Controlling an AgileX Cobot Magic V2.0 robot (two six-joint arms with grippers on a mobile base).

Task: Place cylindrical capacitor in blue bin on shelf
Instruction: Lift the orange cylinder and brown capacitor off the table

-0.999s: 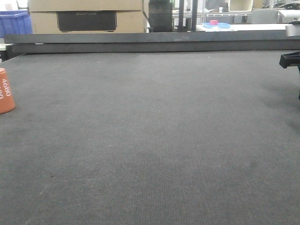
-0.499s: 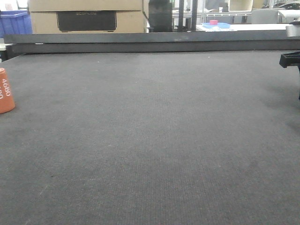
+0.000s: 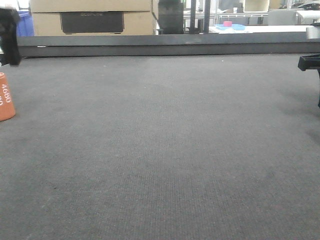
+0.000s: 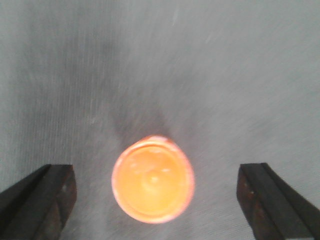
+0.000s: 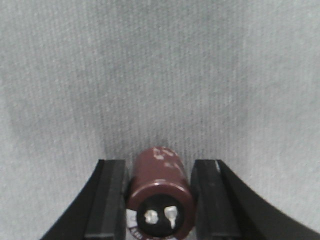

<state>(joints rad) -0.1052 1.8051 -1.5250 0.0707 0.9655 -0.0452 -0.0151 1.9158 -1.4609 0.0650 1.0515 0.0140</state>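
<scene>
The cylindrical capacitor [image 3: 6,96], orange-red with white "4680" up its side, stands upright on the dark grey mat [image 3: 165,140] at the far left edge. In the left wrist view I look straight down on its round top [image 4: 153,179]. My left gripper [image 4: 155,197] is open, with one finger well clear on each side of it and touching nothing. Part of that arm [image 3: 9,35] shows dark above the cylinder. My right gripper [image 5: 159,200] is shut on a dark brown cylinder [image 5: 159,187] with two metal terminals. The shelf is out of view.
A raised dark bar [image 3: 165,45] runs along the mat's far edge. Behind it are a cardboard box [image 3: 92,17], a blue crate [image 3: 24,22] and a table with a blue tray [image 3: 231,26]. A black part of the right arm [image 3: 310,62] shows at the right edge.
My left arm has come into the front view at the top left, above the orange-red cylinder. The cylinder and the right arm have not moved.
</scene>
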